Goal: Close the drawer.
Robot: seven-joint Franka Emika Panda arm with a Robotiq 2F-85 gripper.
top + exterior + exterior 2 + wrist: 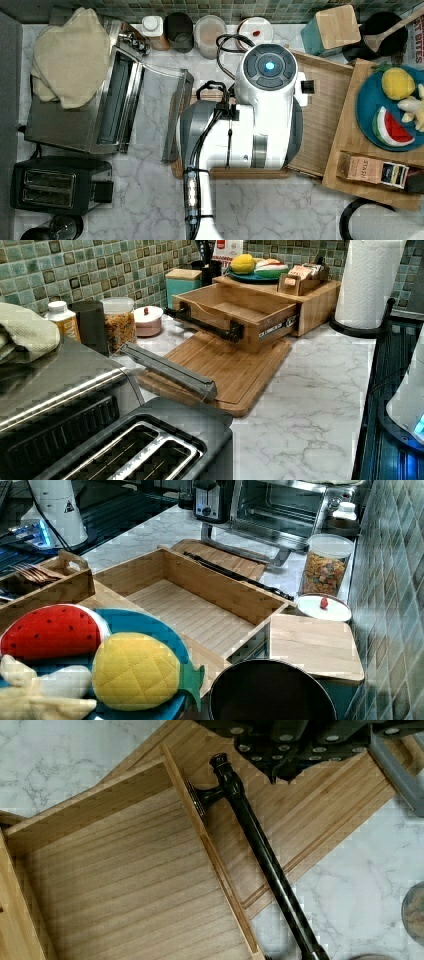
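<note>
Drawer (195, 612) of light-brown wood stands pulled fully out over the bamboo cutting board (235, 375), and since the gripper's (280, 755) fingers are nearly closed, an off-centre push on its black bar handle (260, 850) could skew and jam it.

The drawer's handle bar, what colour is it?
Black and glossy. The handle bar shows best in the wrist view, running along the front of the light wooden drawer.

White arm (260, 115) bent (wrist down), gripper (280, 770) raised
</note>
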